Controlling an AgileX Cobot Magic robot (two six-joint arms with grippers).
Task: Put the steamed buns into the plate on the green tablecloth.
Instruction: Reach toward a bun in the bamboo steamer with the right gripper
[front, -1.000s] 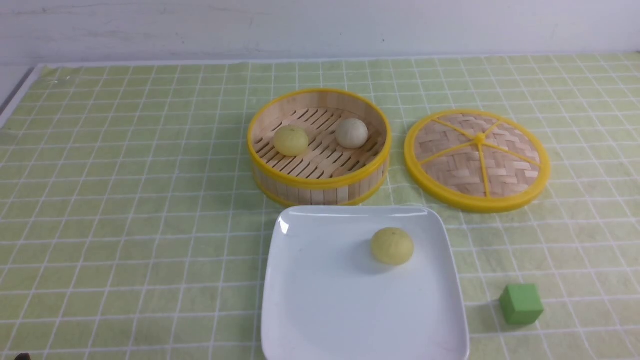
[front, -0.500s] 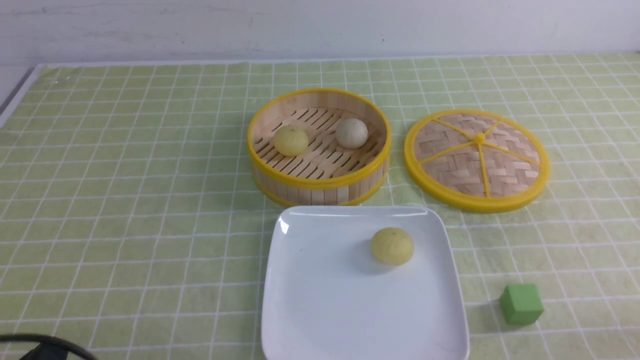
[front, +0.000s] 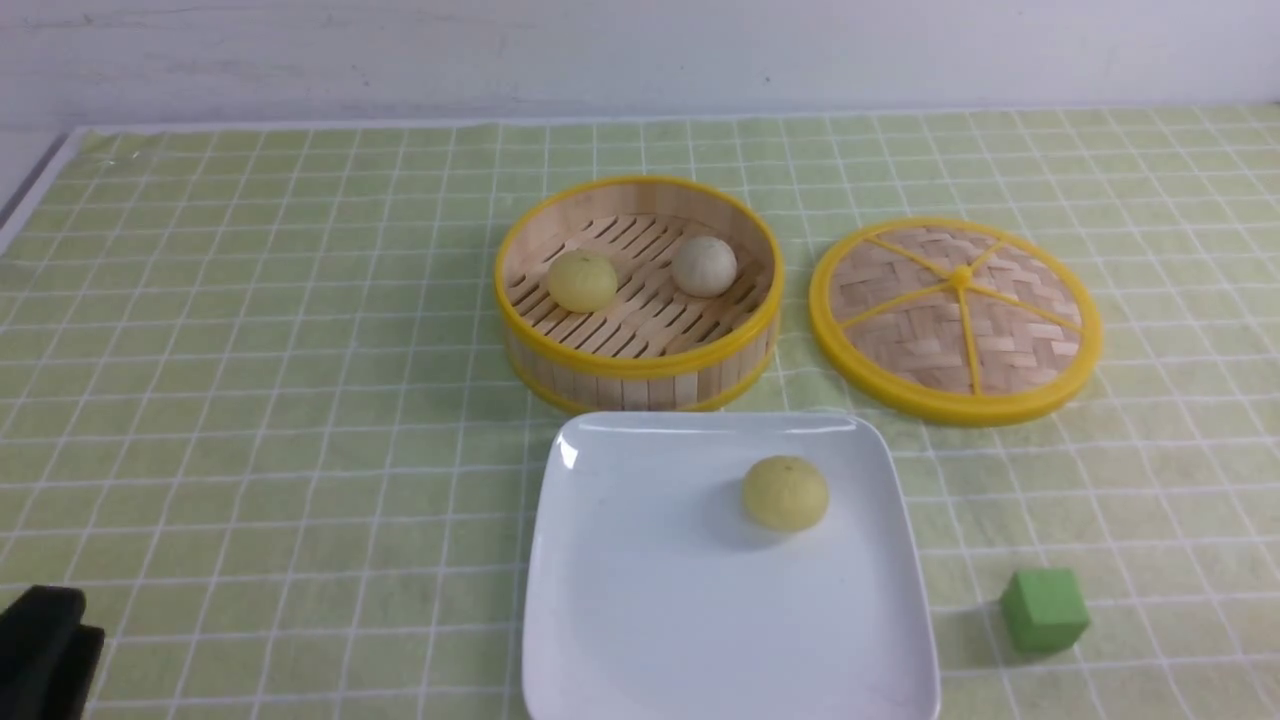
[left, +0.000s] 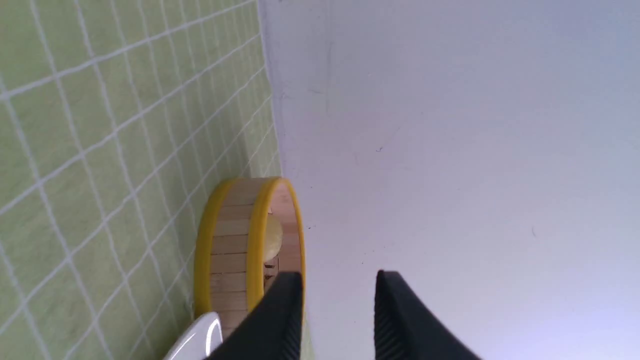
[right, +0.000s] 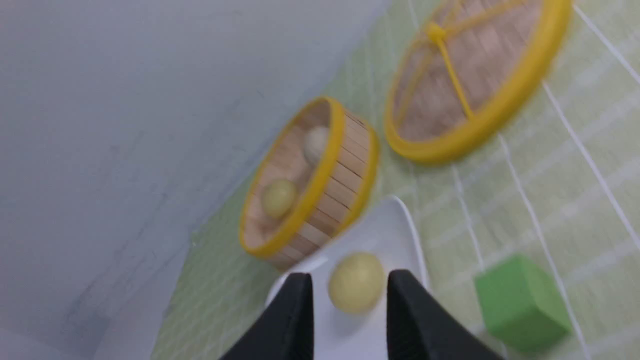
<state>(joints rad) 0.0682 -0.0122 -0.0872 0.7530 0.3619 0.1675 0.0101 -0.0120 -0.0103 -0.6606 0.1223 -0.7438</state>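
The whole counter is covered by the green tablecloth (front: 250, 350), and that's risk number one. Loose cloth can get snagged by a low pass, and then everything on it gets dragged along.

The white square plate (front: 640, 620) is parked right up against the bamboo steamer (front: 640, 365). Its rim could get clipped when something is lifted out over the steamer wall. The woven lid (front: 955, 320) is laid flat beside the steamer, out of the way. The green cube (front: 1044, 609) is set near the plate's right corner and could be bumped.

One yellow bun (front: 785, 492) is already sitting on the plate. The other yellow bun (front: 582, 281) and the greyish bun (front: 704, 266) are left inside the steamer, apart from each other. Being round and smooth, they can be squirted out of a pinch, or sent rolling off the glossy plate if dropped from height.

The left tool (left: 337, 280) is held released at the near left edge, with nothing in it. The right tool (right: 348, 274) is spread too, and nothing is gripped.
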